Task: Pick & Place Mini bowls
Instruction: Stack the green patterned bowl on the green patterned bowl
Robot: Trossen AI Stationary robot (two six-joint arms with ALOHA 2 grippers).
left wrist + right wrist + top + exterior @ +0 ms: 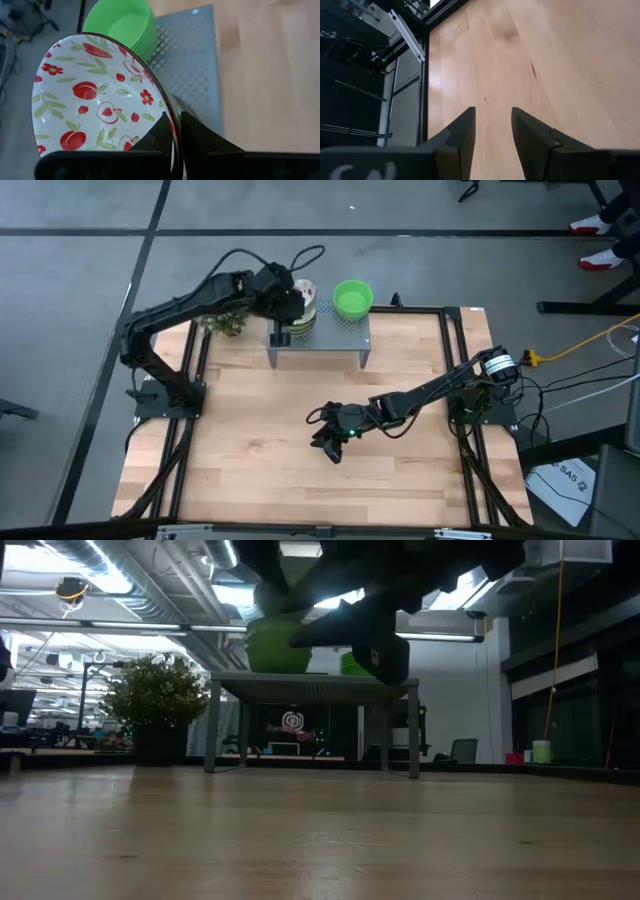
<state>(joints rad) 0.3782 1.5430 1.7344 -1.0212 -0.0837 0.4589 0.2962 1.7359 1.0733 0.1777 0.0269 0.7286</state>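
High view: left gripper (284, 305) over grey perforated stand (345, 338) at far side of desk (260, 440), at patterned bowl (304, 292); green bowls (352, 298) stacked on stand beside it. Right gripper (330, 442) mid-desk, well apart

Left wrist view: fingers (162, 131) clenched on rim of patterned bowl (95, 102)

Right wrist view: right gripper (492, 131) released, nothing held, bare wood below

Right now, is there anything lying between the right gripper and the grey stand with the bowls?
No. In the high view, only bare wooden table separates the right gripper from the grey stand.
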